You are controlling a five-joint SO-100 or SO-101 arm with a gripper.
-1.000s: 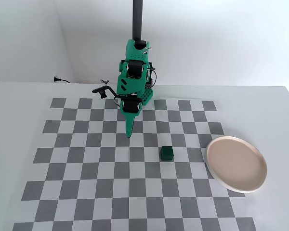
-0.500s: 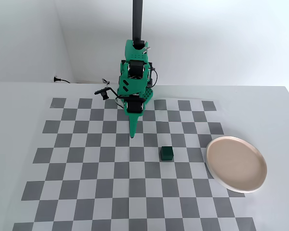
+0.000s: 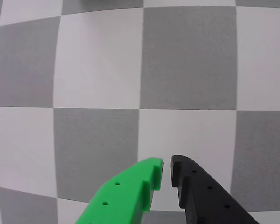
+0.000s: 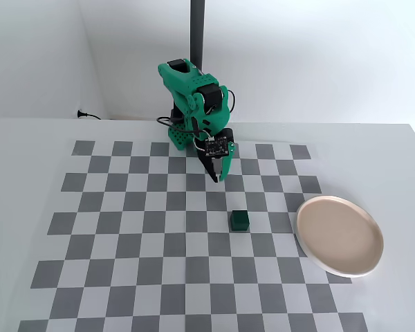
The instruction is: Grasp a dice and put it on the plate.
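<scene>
Dice (image 4: 240, 220) sits alone on the checkered mat (image 4: 124, 277), a plain dark green cube with no long axis; in the fixed view its edges run nearly square with the checker lines, filling about one square. Bare checkers lie all around it, so it is open on every side. Plate (image 4: 339, 236) lies to the right of the dice in that view, well apart, overlapping the mat's right edge, nothing on it. White desk (image 4: 28, 173) borders the mat on all sides.

Farther back from the dice, the tool (image 4: 216, 176) hangs tip-down over the mat, near the dice but clear of it, on the green arm (image 4: 190, 97). In the wrist view the tool (image 3: 167, 171) has its green finger (image 3: 126, 196) and black finger (image 3: 200, 196) nearly together, a thin slit between the tips, nothing held; only checkers show beneath.
</scene>
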